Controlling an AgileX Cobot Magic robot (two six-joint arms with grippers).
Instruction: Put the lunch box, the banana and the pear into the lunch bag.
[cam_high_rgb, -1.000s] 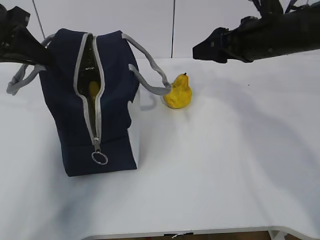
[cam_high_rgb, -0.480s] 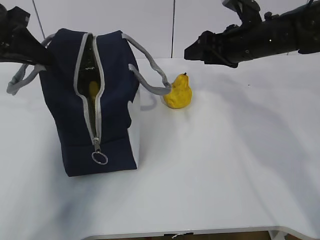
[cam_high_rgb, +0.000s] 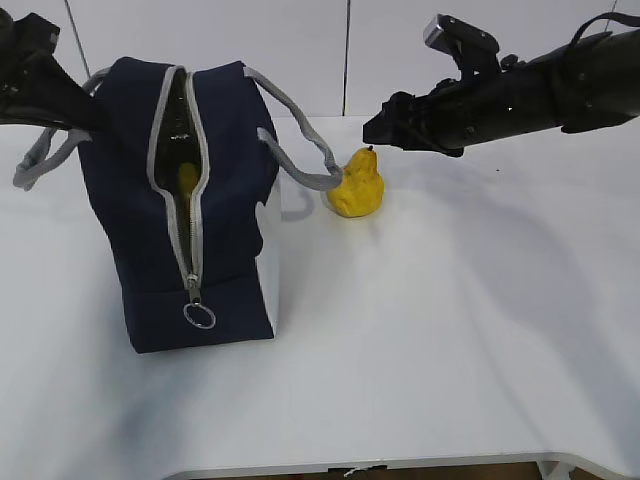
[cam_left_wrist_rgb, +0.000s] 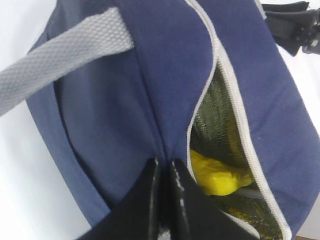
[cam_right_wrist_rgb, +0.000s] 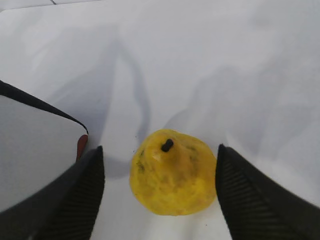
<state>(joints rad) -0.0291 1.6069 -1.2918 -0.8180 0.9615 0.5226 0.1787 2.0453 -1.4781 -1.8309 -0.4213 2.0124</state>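
Observation:
The navy lunch bag (cam_high_rgb: 190, 200) stands on the table's left with its grey zipper open along the top. The banana (cam_left_wrist_rgb: 216, 175) lies inside it and shows as yellow through the opening (cam_high_rgb: 186, 178). The lunch box is not visible. My left gripper (cam_left_wrist_rgb: 164, 167) is shut on the bag's navy fabric beside the opening; in the exterior view it (cam_high_rgb: 88, 112) is at the bag's upper left edge. The pear (cam_high_rgb: 356, 185) stands upright on the table right of the bag. My right gripper (cam_high_rgb: 385, 122) is open above the pear (cam_right_wrist_rgb: 172, 172), one finger on each side, not touching.
A grey handle loop (cam_high_rgb: 300, 150) hangs from the bag toward the pear. The bag's white side panel (cam_right_wrist_rgb: 35, 150) with a red spot lies just left of my right gripper's left finger (cam_right_wrist_rgb: 75, 195). The white table (cam_high_rgb: 450, 330) extends right and forward.
My right arm has moved left and lower, and now sits above the pear. The bag, the pear and the left arm have not moved.

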